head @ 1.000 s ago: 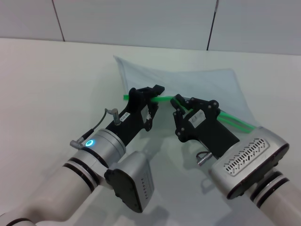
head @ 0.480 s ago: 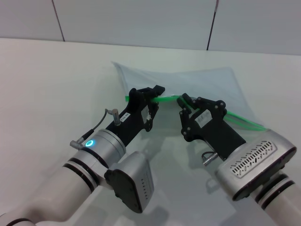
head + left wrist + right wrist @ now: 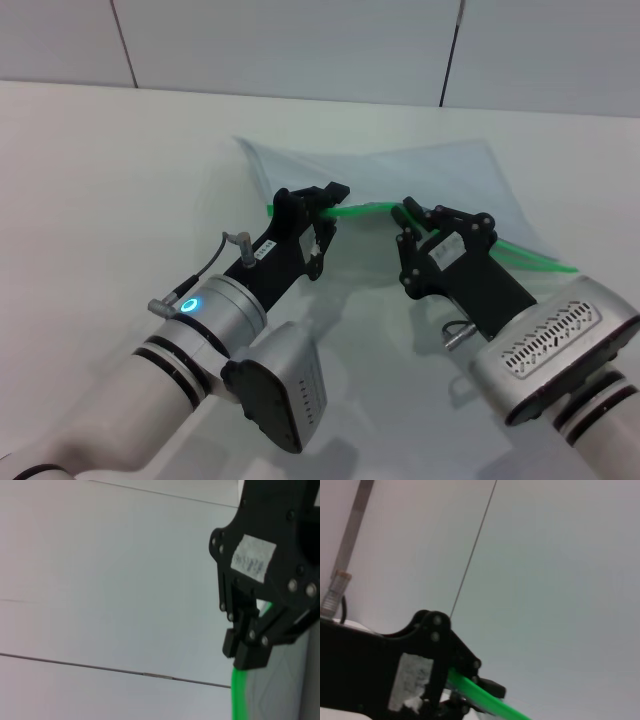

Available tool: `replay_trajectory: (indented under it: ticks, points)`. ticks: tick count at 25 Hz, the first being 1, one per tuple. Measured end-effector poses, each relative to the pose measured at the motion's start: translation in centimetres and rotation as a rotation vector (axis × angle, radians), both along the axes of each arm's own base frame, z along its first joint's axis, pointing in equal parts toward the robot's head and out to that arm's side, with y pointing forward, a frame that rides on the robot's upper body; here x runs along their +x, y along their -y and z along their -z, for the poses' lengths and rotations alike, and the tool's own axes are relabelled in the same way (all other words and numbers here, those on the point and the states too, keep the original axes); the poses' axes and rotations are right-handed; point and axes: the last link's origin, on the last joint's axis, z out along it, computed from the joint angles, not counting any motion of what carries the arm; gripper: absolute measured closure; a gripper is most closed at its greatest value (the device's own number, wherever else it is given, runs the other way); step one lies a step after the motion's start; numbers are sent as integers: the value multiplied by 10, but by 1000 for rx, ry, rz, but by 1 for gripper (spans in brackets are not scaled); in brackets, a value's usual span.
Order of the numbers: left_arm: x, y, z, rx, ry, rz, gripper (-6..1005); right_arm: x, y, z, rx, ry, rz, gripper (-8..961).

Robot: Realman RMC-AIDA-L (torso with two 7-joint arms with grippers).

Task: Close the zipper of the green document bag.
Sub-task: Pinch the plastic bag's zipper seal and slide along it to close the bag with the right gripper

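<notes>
White tabletop (image 3: pixel 100 170) lay under the green document bag (image 3: pixel 440 180). I saw my left gripper (image 3: pixel 322 203) clamped on the zipper (image 3: pixel 360 210) end as an anchor, my right gripper (image 3: pixel 412 218) pinching the strip farther along, probably at the slider.

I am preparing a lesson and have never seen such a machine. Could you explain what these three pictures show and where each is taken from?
It is a two-armed robot. The wide picture looks down from its head; the other two come from cameras on each wrist. On the white table lies a green document bag. Both hands are closed on its zipper, the bright green edge: the left hand grips one end, and the right hand pinches the strip farther along. Each wrist picture shows the opposite hand on that strip.
</notes>
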Motion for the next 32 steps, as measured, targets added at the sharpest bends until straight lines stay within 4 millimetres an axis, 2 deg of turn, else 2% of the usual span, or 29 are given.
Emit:
replay_trajectory:
  ticks: [32]
  points:
    - [-2,1,1,-7,-7,-5,937,24,-4,-12,58,-17,90,875]
